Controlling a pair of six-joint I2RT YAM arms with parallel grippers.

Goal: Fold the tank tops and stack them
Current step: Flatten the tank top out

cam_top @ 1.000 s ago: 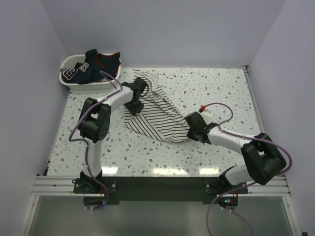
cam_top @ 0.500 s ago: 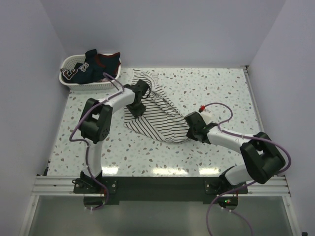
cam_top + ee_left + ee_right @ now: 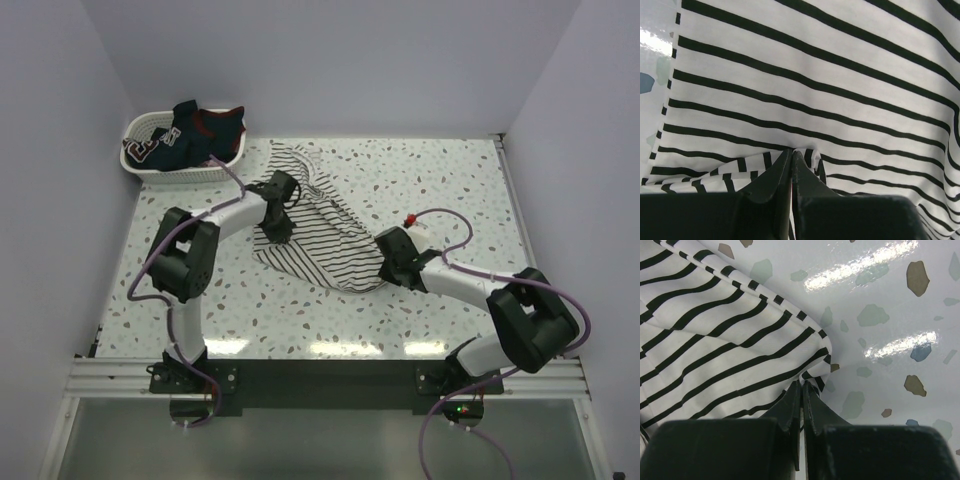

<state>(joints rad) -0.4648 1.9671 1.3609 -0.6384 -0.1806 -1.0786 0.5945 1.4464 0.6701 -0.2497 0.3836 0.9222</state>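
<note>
Swung left arm [image 3: 215, 212] outward. Clamped on striped tank top [image 3: 320, 245] with left gripper [image 3: 791, 154] and right gripper [image 3: 801, 386]. Let go with left gripper, keeping cloth held down with right.

A: Entry one, left arm [image 3: 228, 208]?
B: White links, black joint housings. Purple left cable [image 3: 146, 260] looped alongside. Black base [image 3: 180, 378], lower left of frame.
A: Entry two, right arm [image 3: 457, 283]?
B: Same finish. Purple right cable [image 3: 468, 232], red-and-white connector [image 3: 411, 220] mid-frame.
A: Left fingers [image 3: 771, 176]?
B: Matte black, tapering wedges.
A: Right fingers [image 3: 789, 407]?
B: Identical.
</note>
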